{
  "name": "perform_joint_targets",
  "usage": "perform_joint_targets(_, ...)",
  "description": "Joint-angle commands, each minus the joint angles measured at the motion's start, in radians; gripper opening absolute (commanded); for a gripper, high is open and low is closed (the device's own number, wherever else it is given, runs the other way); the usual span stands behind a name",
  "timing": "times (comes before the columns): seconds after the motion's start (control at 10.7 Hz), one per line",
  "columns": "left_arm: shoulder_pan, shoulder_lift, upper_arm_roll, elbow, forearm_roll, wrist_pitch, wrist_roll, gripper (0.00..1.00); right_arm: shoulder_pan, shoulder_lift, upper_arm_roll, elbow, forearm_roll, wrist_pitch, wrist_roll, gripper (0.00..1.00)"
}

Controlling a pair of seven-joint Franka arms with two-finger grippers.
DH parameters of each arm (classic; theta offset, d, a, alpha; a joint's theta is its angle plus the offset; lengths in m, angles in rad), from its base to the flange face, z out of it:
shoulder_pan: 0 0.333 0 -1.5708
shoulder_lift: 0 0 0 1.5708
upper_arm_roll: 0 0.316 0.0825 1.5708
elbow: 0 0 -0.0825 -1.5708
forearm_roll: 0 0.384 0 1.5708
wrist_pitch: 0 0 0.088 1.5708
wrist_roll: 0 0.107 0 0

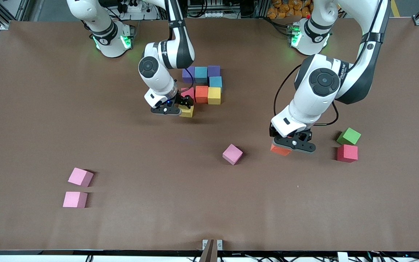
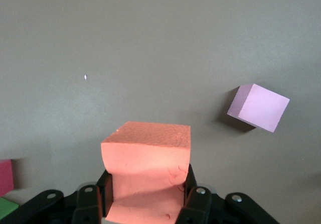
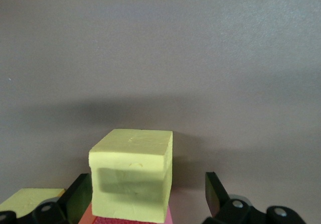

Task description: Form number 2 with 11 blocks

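Orange foam is bulging between the fingers of the left gripper (image 1: 292, 143): the jaws are clamped on an orange block (image 1: 280, 149), near the green cube (image 1: 348, 136) and deep red cube (image 1: 347, 153) at the left arm's end of the table. It is lifted off the surface.

Right gripper (image 1: 178, 107) is sitting low at the number 2 (image 1: 203, 87), jaws standing apart around a yellow block (image 1: 187, 111) with daylight on at least one side in the right wrist view. That block is lying at the camera-side edge of the build, just below the rose-red one (image 1: 187, 92).

Build so far is reading as purple, cyan, purple across the top, a cyan link, then rose-red, orange, yellow, and this yellow link. Bottom row is missing.

Loose stock: two pink blocks (image 1: 78, 188) well toward the right arm's end, one pink-purple block (image 1: 232, 154) mid-table.

Doing it well, as I judge it:
- right gripper rising straight up, not dragging the yellow block off its neighbour;
- left arm carrying the orange block in level, seating it flush beside that yellow link;
- arms staying out of each other's way at the build.
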State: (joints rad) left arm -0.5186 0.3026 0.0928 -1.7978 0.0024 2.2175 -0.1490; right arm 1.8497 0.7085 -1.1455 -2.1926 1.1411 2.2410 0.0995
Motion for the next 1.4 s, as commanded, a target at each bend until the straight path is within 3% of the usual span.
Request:
perform_joint_targets(0.0, -0.017, 0.009, 0.004, 0.037, -0.022, -0.035, -0.007, 0.0, 0.006, -0.018, 0.0, -0.003, 0.075, -0.008, 0.02, 1.0)
perform_joint_targets(0.19, -0.038, 0.038, 0.007, 0.051, -0.039, -0.035, -0.058, 0.0, -0.001, -0.017, 0.0, 0.014, 0.108, -0.009, 0.04, 1.0)
perform_joint_targets(0.47, -0.086, 0.084, 0.007, 0.115, -0.042, -0.035, -0.151, 0.0, -0.125, -0.017, -0.01, 0.08, 0.094, -0.091, -0.056, 1.0)
perform_joint_targets(0.65, -0.098, 0.095, 0.007, 0.147, -0.076, -0.035, -0.181, 0.0, -0.28, -0.015, -0.037, 0.164, -0.007, -0.194, -0.267, 1.0)
perform_joint_targets(0.93, -0.158, 0.15, 0.008, 0.231, -0.137, -0.035, -0.277, 0.0, -0.511, -0.007, -0.03, 0.305, -0.115, -0.294, -0.545, 1.0)
perform_joint_targets(1.31, -0.247, 0.268, 0.013, 0.362, -0.14, -0.035, -0.355, 0.0, -0.712, -0.006, 0.016, 0.39, -0.273, -0.305, -0.853, 1.0)
